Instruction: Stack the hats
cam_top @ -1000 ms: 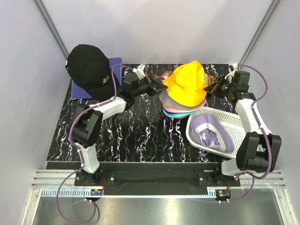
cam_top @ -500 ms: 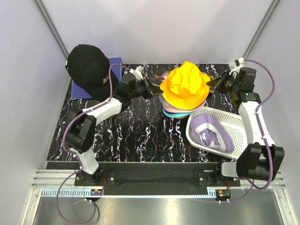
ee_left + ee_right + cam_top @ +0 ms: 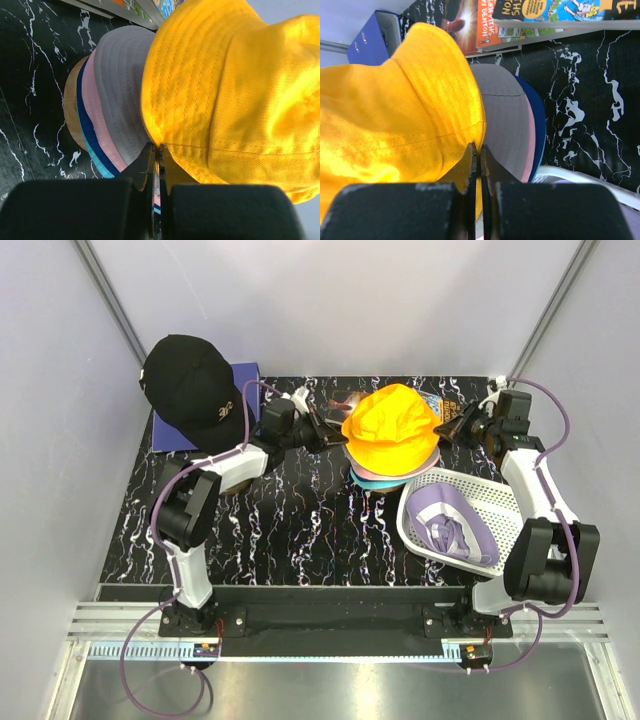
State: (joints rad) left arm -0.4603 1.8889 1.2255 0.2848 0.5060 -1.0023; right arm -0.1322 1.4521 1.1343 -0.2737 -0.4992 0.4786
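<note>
The orange hat [image 3: 392, 425] is pinched over the central stack [image 3: 385, 478] by the left gripper [image 3: 156, 150] and right gripper [image 3: 478, 147]; the upper-left black cap [image 3: 190, 375] and lower-right lavender hat [image 3: 450, 525] are left unstacked.

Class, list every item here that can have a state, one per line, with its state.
orange hat, over the stack, brim pinched both sides
stack of hats, piled under the orange hat
left gripper, jaws shut on orange hat
right gripper, jaws shut on orange hat
purple hat, lying in basket, unstacked
black cap, far left, unstacked
</note>
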